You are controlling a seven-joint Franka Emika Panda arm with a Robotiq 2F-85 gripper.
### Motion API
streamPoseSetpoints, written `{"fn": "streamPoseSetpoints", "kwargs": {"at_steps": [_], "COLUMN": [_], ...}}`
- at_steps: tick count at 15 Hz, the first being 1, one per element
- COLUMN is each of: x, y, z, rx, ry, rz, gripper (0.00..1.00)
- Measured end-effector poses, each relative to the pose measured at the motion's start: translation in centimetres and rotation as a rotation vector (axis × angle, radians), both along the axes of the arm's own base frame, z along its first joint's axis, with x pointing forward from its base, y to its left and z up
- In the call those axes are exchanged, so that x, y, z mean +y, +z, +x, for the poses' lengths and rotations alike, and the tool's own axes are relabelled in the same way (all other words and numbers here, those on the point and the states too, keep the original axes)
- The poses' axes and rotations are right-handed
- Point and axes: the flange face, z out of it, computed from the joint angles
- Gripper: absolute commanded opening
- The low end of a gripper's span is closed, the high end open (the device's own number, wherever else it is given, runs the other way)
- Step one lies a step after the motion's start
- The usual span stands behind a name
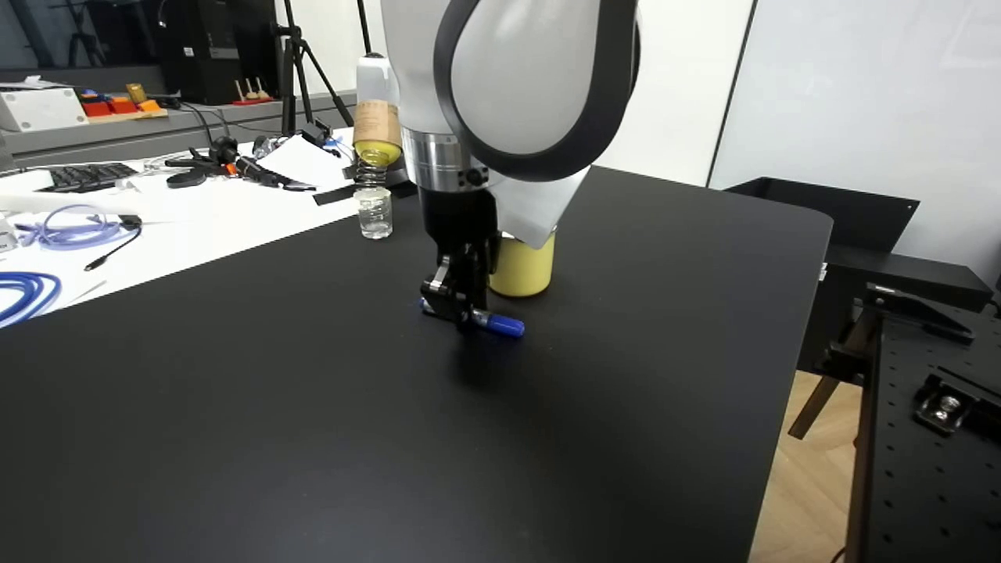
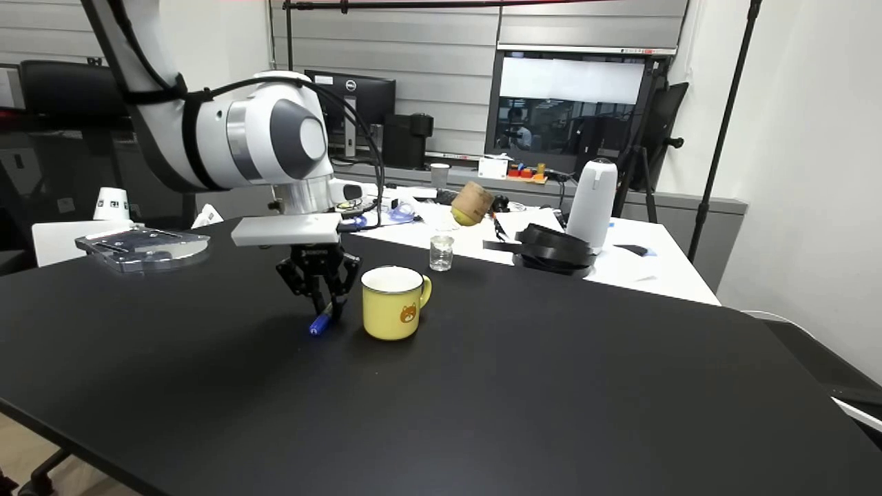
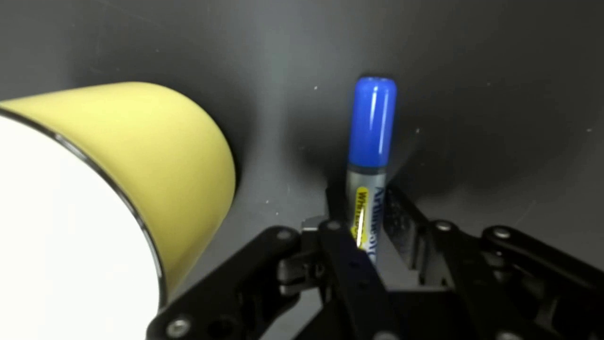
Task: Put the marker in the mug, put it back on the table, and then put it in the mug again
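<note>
Marker first: it lies under the tool, whose fingers are drawn in on both sides of the barrel and pinch it. It is down at the desk, outside the mug, which stands upright just beside the tool, its handle on the side away from the tool. Whether the marker touches the desk or is barely clear of it, we are unable to say.

We judge the mug to be the nearest worry: if the tool moves sideways toward it before rising, it could bump the mug or knock it over. Next comes the angle. The marker looks longer than the mug is wide, so if we bring it over level and let go, it may catch across the top instead of dropping in. The pinch could fail too: more of the marker seems to stick out on the cap side of the tool, and a weak hold might let that end sag or twist.

Its long axis looks level, crosswise to the fingers' closing line. The blue cap points out from under the tool, alongside the mug rather than at it; in an exterior view the tail end shows on the tool's opposite side.
</note>
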Motion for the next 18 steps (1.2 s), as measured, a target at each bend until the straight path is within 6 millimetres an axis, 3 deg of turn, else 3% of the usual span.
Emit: {"fn": "streamPoseSetpoints", "kwargs": {"at_steps": [5,8,18], "x": [0.3,0.2,-3.4], "y": [0.3,2.0,15.2], "z": [0.1,0.5,2.0], "rx": [-0.004,-0.020,-0.139], "ry": [0.001,-0.004,-0.124], "rz": [0.004,0.004,-0.077], "gripper": [0.05,0.05,0.05]}}
